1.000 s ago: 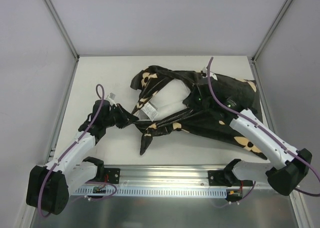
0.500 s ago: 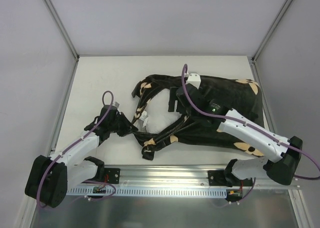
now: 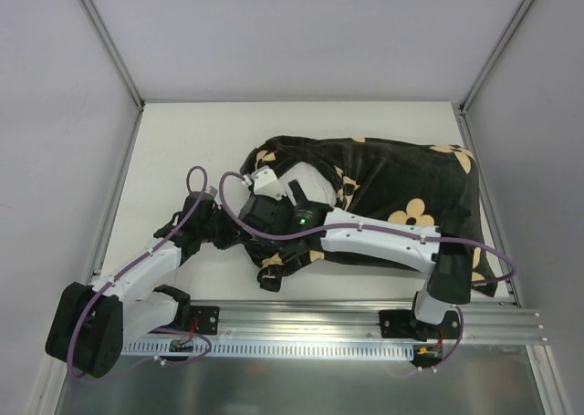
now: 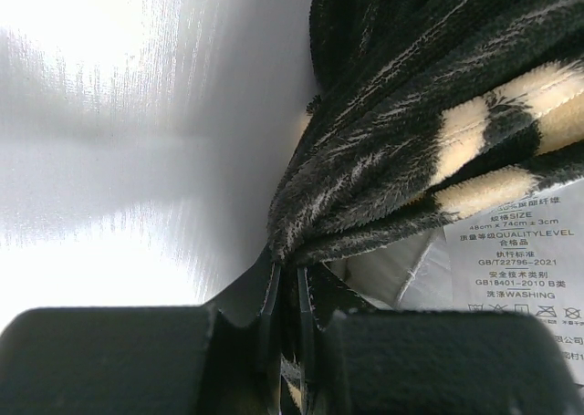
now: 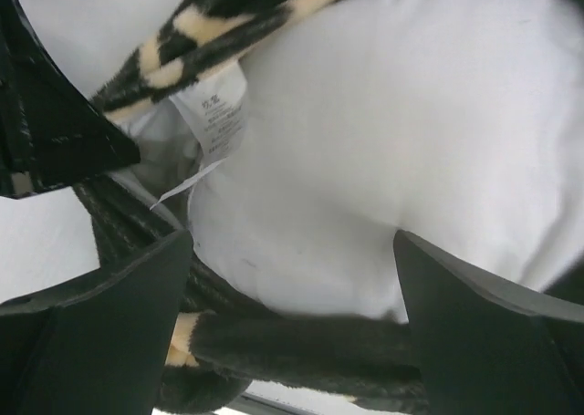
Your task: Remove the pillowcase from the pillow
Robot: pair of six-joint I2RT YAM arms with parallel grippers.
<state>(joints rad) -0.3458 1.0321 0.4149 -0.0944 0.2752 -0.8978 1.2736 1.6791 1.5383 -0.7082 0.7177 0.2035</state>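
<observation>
The black pillowcase (image 3: 401,178) with tan flowers lies across the right half of the table. Its open mouth faces left. At the lower left rim of that mouth my left gripper (image 3: 222,231) is shut on a bunched fold of the pillowcase (image 4: 411,114), pinched between its fingertips (image 4: 290,269). My right arm reaches left across the case, and the right gripper (image 3: 266,196) sits over the mouth. In the right wrist view it (image 5: 292,251) stands wide open around the white pillow's (image 5: 383,132) end, gripping nothing, with black plush (image 5: 301,342) beneath. The top view partly hides the pillow.
A white care label (image 5: 219,114) hangs inside the case's mouth, also seen as a label (image 4: 516,269) in the left wrist view. The white table (image 3: 182,141) ends at side frame posts, and a metal rail (image 3: 301,328) runs along the near edge.
My right gripper let go of the pillowcase's upper edge, opened wide and swung left to the case's mouth. The lifted cloth dropped flat. My left gripper kept its grip.
</observation>
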